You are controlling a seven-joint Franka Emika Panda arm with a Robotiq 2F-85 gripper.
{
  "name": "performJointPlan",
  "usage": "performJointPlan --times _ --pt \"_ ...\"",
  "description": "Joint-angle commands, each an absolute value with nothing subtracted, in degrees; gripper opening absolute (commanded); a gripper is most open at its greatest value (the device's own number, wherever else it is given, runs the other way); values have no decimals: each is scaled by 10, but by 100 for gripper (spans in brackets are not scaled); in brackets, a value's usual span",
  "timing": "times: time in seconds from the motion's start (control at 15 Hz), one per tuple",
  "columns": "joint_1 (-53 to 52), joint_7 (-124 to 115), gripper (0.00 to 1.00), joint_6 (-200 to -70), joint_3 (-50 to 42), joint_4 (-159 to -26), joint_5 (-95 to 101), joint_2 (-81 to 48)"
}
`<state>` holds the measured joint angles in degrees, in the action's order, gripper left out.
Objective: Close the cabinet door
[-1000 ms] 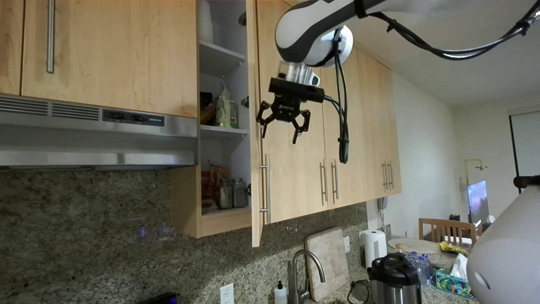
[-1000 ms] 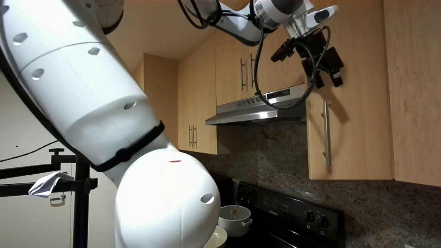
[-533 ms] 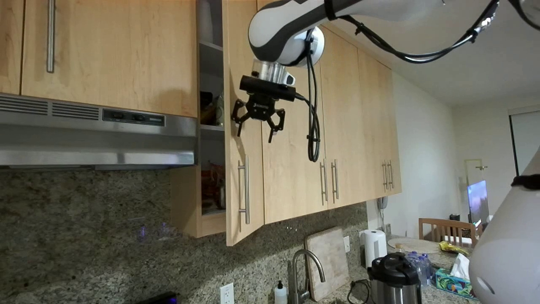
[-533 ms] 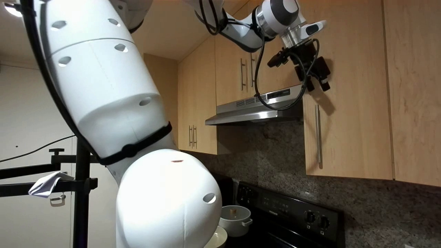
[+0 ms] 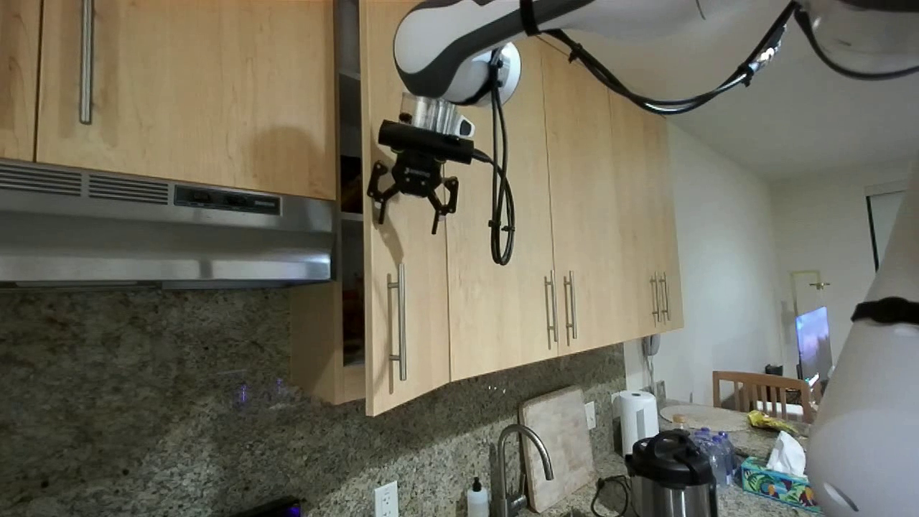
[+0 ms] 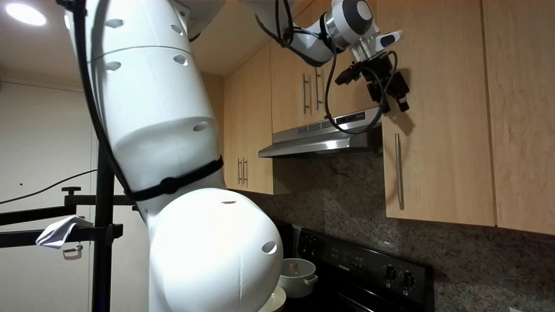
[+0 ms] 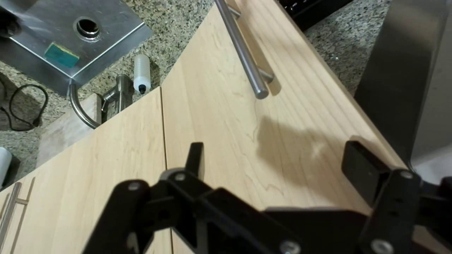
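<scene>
My one gripper (image 5: 408, 227), two fingers (image 7: 362, 171) spread. One cabinet door (image 5: 420, 273), one handle (image 5: 402, 322); door ajar, less than earlier.

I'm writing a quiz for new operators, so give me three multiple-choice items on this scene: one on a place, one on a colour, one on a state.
1. Where does the sponge lie?
A) On the stove
B) In the sink
C) On the chair

2. What colour is the gripper?
A) White
B) Red
C) Black

3. How does the cabinet door nearest the gripper stand?
A) Partly open
B) Fully shut
C) Lying on the counter

Right letters:
1 B: the wrist view shows it there, near the drain.
2 C: it looks black in all three views.
3 A: in an exterior view, a shelf inside shows past its edge.
</scene>
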<state>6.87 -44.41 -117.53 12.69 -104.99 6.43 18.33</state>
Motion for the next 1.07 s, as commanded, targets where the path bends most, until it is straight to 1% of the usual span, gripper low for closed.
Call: performJointPlan --times 0.0,0.6,1.0 --pt "51 -480 100 -1153 126 -1001 93 147" --pt "17 -509 100 -1146 123 -934 125 98" --pt "-1 -535 100 -1144 121 -944 143 109"
